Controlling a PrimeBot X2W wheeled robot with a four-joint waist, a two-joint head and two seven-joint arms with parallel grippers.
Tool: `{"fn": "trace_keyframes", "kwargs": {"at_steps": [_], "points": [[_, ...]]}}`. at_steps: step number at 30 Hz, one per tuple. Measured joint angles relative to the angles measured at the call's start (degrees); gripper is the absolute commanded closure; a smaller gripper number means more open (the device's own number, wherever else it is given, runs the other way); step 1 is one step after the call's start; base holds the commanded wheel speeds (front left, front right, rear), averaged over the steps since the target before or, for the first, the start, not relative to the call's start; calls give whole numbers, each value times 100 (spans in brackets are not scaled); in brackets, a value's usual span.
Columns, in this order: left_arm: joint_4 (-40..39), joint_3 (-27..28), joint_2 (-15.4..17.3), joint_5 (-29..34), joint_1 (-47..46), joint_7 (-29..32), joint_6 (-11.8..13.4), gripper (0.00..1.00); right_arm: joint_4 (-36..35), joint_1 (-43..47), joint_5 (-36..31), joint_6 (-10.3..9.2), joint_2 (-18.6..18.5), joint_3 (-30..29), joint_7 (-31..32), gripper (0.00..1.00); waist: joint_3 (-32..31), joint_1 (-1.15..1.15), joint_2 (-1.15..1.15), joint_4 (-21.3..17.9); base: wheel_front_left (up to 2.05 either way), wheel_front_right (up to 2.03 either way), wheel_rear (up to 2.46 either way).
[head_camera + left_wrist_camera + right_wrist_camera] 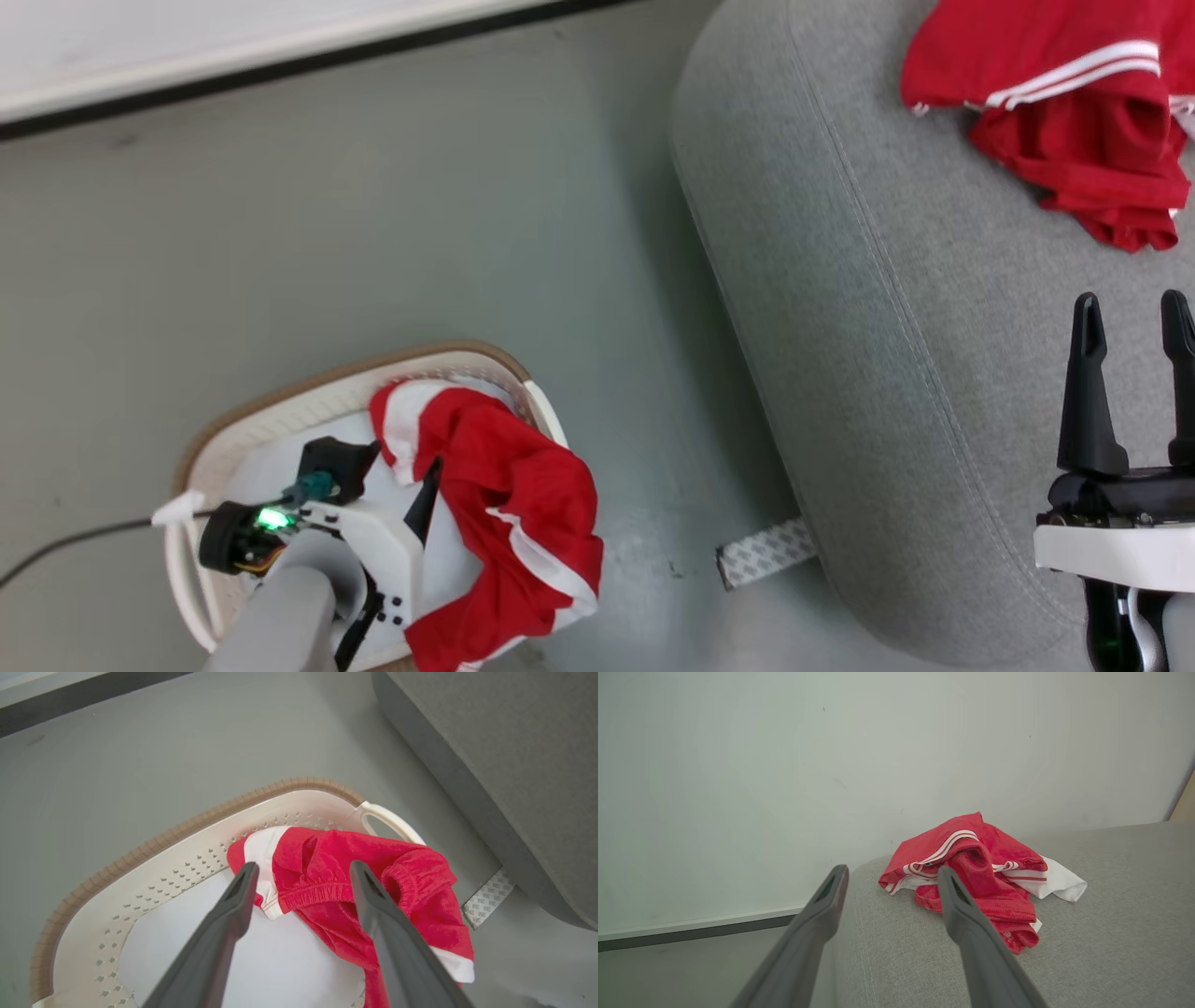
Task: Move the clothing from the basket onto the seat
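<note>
2 red garments with white trim are before you. The crumpled garment lies on top of the seat. The draped garment is in the basket and hangs over its rim on the side that faces the seat. The basket stands on the grey floor, near the seat but not touching it. Your left gripper hangs over the inside of the basket, its fingers spread wide, pointing at the draped garment and gripping nothing. Your right gripper is above the seat, also spread and empty, well apart from the crumpled garment.
</note>
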Motion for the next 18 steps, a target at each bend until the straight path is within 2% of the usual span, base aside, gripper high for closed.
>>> {"fn": "trace_keyframes", "kwargs": {"at_steps": [8, 18], "points": [[957, -422, 407, -29, -594, 246, -15, 0, -136, -302, 105, 0, 162, 123, -1, 0, 697, 0, 0, -382, 0, 0, 0], [1281, -758, 799, 236, -1090, 554, 20, 0, -319, -559, 501, 0, 187, 256, -1, 0, 1443, -1, 0, -876, 0, 0, 0]]}}
